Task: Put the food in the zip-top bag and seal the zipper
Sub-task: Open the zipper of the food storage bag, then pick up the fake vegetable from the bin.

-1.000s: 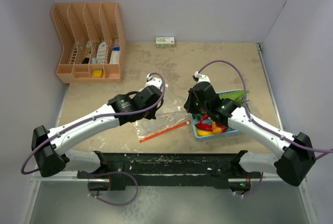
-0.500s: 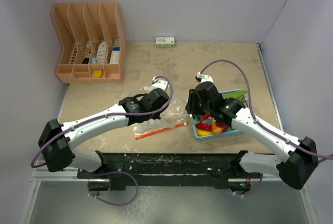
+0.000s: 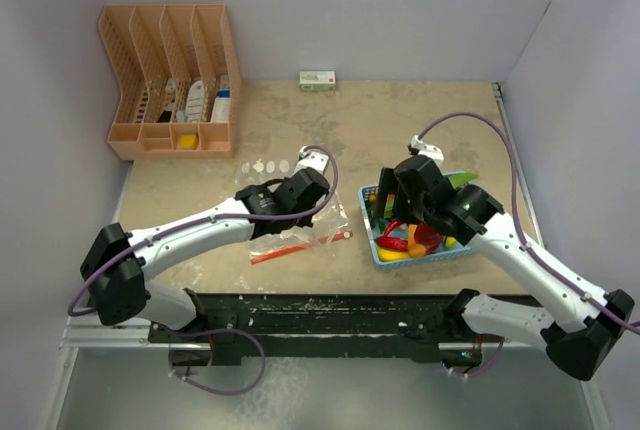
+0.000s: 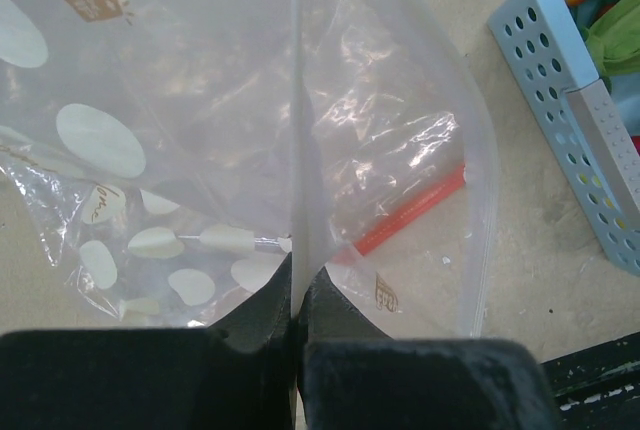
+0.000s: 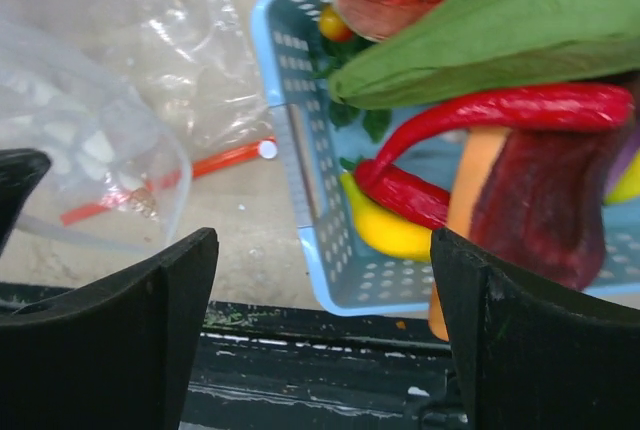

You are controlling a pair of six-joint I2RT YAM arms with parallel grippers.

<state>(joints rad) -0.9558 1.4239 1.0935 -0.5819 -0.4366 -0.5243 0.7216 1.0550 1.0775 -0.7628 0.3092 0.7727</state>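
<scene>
Left gripper (image 4: 297, 292) pinched tight on zip-top bag (image 4: 230, 80); right gripper (image 5: 322, 250) jaws wide, empty, above food (image 5: 500, 110) in basket (image 5: 350, 290).

Parted gripper (image 5: 322, 240) over basket (image 5: 365, 290) of food (image 5: 500, 110)

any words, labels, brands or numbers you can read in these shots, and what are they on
Nothing here reads clearly.
Bag: brown printed marks at the top left corner and lower down in the left wrist view, too blurred to read.
Box at the table's far edge: a green and red label, too small to read.
Packets in the organizer: the printing is too small to read.
</scene>
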